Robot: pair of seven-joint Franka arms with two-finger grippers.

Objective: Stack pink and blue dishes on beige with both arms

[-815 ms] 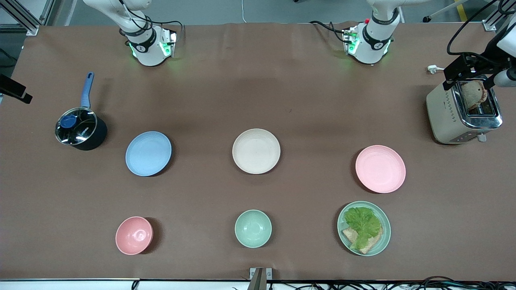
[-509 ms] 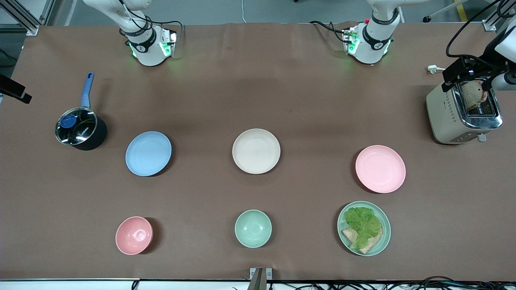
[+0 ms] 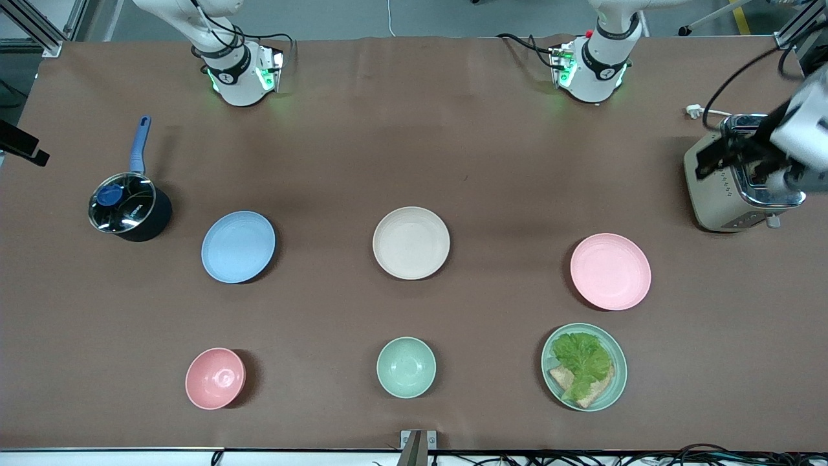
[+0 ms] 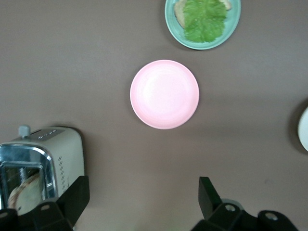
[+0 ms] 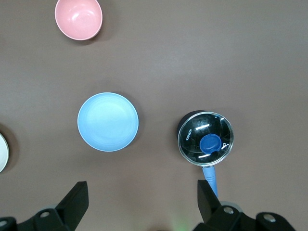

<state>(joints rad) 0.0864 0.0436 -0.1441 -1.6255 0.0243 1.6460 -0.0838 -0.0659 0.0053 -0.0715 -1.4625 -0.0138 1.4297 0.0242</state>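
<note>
Brown-covered table [image 3: 414, 142] under even light — grey floor [image 3: 420, 16] along the bases' end.

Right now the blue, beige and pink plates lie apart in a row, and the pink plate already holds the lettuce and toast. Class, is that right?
Not quite. The blue plate, beige plate and pink plate do lie apart in a row, but the pink plate is bare. The lettuce and toast sit on the green plate, as the front view shows.
</note>
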